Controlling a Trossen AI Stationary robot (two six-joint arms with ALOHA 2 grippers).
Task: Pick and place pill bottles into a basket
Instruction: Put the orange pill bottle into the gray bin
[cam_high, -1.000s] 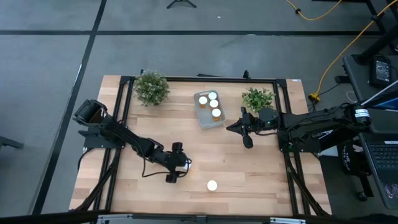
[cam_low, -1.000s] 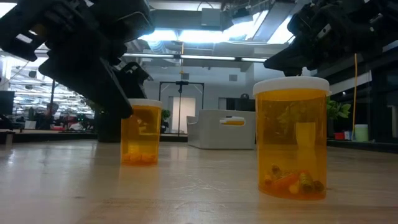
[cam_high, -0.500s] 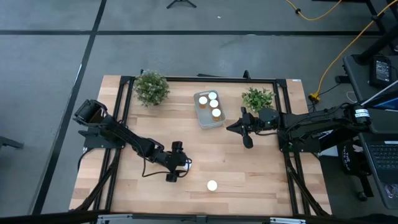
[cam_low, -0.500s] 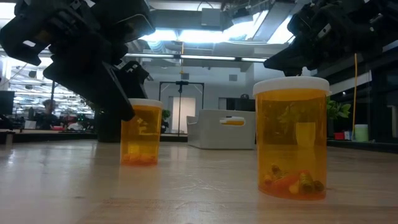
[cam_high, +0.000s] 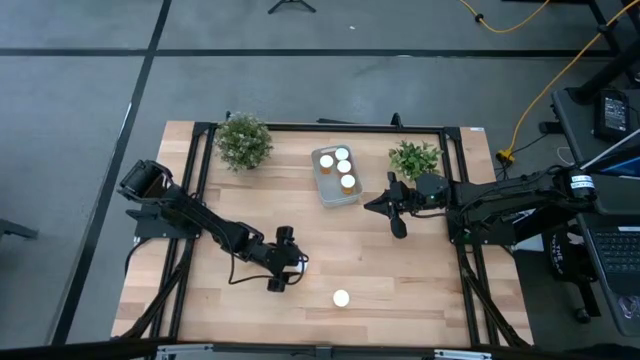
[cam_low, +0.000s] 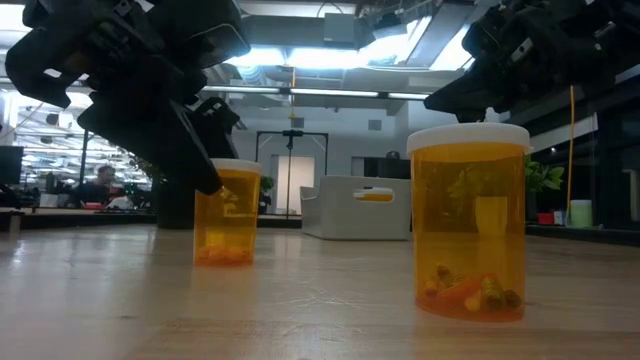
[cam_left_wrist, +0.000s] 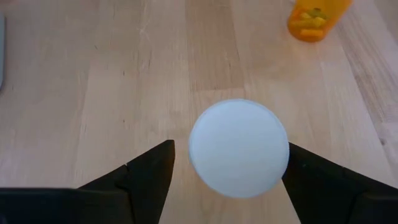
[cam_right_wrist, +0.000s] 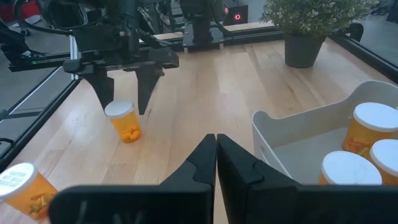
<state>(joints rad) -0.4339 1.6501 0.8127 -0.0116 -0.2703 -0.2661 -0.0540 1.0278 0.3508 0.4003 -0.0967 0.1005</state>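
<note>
On the wooden table (cam_high: 400, 280), a pill bottle (cam_left_wrist: 239, 148) between the spread left hand (cam_left_wrist: 227, 177) fingers.

A robotics lab: framed wooden table (cam_high: 400, 270), cabled floor, open office beyond.

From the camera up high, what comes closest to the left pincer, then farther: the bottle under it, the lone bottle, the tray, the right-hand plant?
1. Bottle under the left pincer: capped bottle, right there.
2. Lone bottle, near the front edge.
3. Tray, toward the back.
4. Right-hand plant, back right, farthest.
</note>
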